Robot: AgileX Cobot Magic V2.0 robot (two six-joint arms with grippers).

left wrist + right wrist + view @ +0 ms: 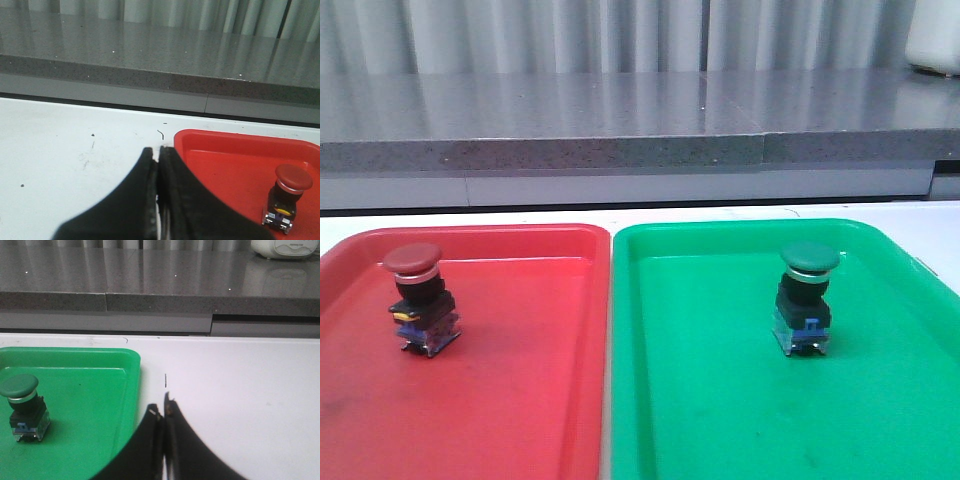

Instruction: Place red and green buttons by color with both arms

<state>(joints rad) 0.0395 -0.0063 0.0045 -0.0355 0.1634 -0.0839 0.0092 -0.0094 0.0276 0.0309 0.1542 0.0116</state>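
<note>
While both claws sit closed and empty – left claw [158,165], right claw [164,415] – the red button [418,298] stands upright at left in the red tray [520,400], the green button [807,296] right of centre in the green tray [720,420]; a careless arm sweep could topple either top-heavy switch.

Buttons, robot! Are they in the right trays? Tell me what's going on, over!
Left gripper shut, empty; right gripper shut, empty. Red button upright in red tray; green button upright in green tray. No obstruction seen.
</note>
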